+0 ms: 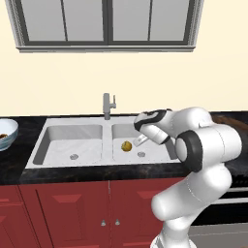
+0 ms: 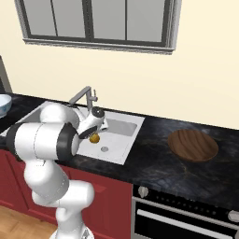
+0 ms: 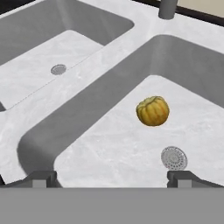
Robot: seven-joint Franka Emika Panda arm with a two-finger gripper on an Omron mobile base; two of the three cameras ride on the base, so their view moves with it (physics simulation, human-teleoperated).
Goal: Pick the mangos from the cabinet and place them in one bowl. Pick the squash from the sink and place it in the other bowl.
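Black stone counter (image 1: 58, 172) runs beneath a grey-framed window and cream wall, with a pale grey double-basin sink (image 1: 72, 127) set into it and red cabinet fronts below. Over the right basin hangs the gripper (image 1: 141, 140), its two fingers spread wide with nothing between them, angled down toward the basin floor. Just beyond the fingertips, in the hand view, the squash (image 3: 152, 110) sits on the basin floor: small, ribbed, yellow-orange, close to the round drain (image 3: 174, 158). A grey faucet (image 1: 108, 105) stands behind the divider. Farther out, a pale bluish-white bowl (image 1: 10, 130) rests on the counter at the far left, something brownish inside it; a brown wooden bowl (image 2: 193, 144) lies on the counter well to the right. The step in hand looks like the reach for the squash; next the fingers would need to descend around it and close, then lift clear of the sink wall
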